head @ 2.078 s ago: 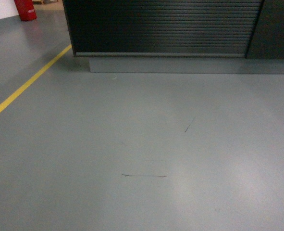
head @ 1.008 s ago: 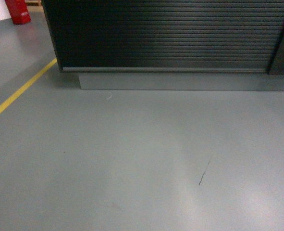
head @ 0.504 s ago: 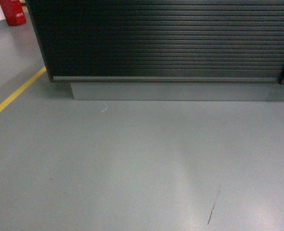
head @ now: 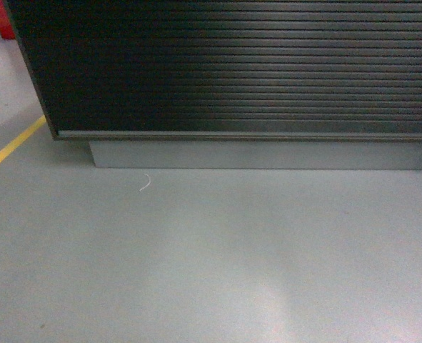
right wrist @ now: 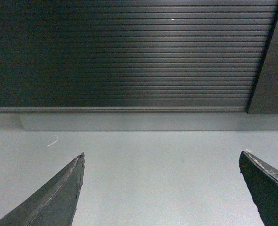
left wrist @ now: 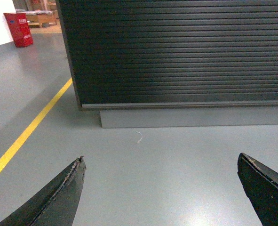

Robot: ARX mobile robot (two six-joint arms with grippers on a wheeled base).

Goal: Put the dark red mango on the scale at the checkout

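Note:
The checkout (head: pixel 239 71) shows only its black ribbed front, filling the upper part of the head view above a grey plinth. Both wrist views face that same front, checkout (left wrist: pixel 176 52) and checkout (right wrist: pixel 129 52). My left gripper (left wrist: pixel 161 159) is open over bare grey floor with nothing between its fingers. In the same way, my right gripper (right wrist: pixel 162 154) is open and empty over the floor. The dark red mango and the scale are out of view. Neither gripper appears in the head view.
A yellow floor line (head: pixel 11 148) runs along the left, also seen as a yellow line (left wrist: pixel 28 132) from the left wrist. A red bin (left wrist: pixel 19 28) stands far left behind the counter's corner. A small white scrap (head: pixel 146 183) lies near the plinth (head: pixel 260 155).
The checkout front has grown larger and lower in the head view, and its left corner has slid left. The floor scuffs have passed out of view below.

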